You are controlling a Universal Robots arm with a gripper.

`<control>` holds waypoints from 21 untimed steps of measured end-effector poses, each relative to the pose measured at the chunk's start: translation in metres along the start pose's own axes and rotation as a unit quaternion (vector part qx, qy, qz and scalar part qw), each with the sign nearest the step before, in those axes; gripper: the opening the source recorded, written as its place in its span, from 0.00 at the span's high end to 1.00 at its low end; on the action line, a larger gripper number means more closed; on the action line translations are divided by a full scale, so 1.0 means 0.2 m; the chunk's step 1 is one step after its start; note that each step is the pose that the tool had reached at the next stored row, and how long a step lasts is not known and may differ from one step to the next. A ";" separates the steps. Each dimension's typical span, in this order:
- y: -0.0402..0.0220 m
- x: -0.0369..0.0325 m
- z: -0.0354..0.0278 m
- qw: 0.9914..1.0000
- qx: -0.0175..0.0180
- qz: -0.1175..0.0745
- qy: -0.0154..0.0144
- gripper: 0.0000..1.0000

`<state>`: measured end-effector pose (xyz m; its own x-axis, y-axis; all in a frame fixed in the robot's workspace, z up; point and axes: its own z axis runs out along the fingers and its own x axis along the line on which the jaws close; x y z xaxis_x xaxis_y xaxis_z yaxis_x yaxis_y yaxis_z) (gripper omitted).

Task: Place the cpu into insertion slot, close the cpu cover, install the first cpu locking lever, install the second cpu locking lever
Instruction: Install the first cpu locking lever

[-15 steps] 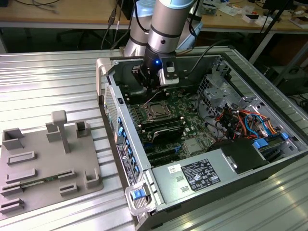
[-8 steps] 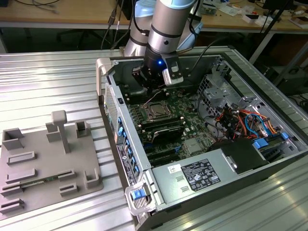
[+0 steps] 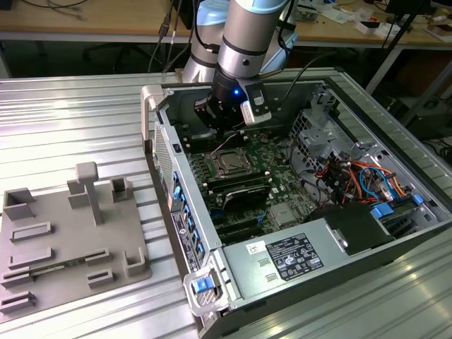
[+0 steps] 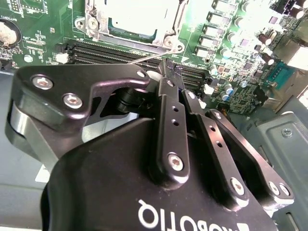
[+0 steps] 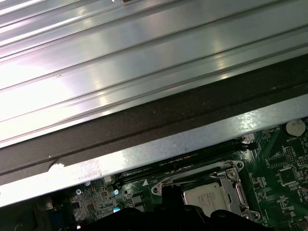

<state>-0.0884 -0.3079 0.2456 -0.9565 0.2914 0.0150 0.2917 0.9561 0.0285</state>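
At the near end of the computer case (image 3: 176, 233) sits a grey power box (image 3: 289, 258). Past it, on the green board (image 3: 279, 161), come long black memory slots (image 3: 240, 189). Just past those is the insertion slot (image 3: 215, 164), closer to the board's far edge than its near one. The cpu (image 5: 207, 199) lies flat inside it. The cpu cover (image 5: 238, 192) looks folded down around it.

A thin silver locking lever (image 4: 144, 58) sticks up at a slant from beside the slot. I think it is not hooked down yet.

Farthest is the claw (image 4: 159, 73), hanging low by the case's far wall. Its tips are pinched together, holding nothing I can see. The lever's free end is right beside them, on the slot side.
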 end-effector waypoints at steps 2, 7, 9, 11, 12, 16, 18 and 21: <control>0.000 0.000 0.000 1.000 0.000 0.000 0.000 0.89; 0.000 0.000 0.000 1.000 0.000 0.000 0.000 0.89; 0.000 0.000 0.000 1.000 0.000 0.000 0.000 0.89; 0.001 -0.002 0.001 1.000 0.000 -0.008 0.000 0.89; 0.001 -0.003 0.001 1.000 0.000 -0.021 0.001 0.89; 0.001 -0.003 0.004 0.998 0.001 -0.060 0.002 0.89; 0.001 -0.004 0.006 0.997 0.001 -0.079 0.002 0.89; 0.002 -0.009 0.010 0.995 0.002 -0.101 0.003 0.89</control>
<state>-0.0866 -0.3079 0.2435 -0.9955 0.0936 0.0151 0.0940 0.9952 0.0285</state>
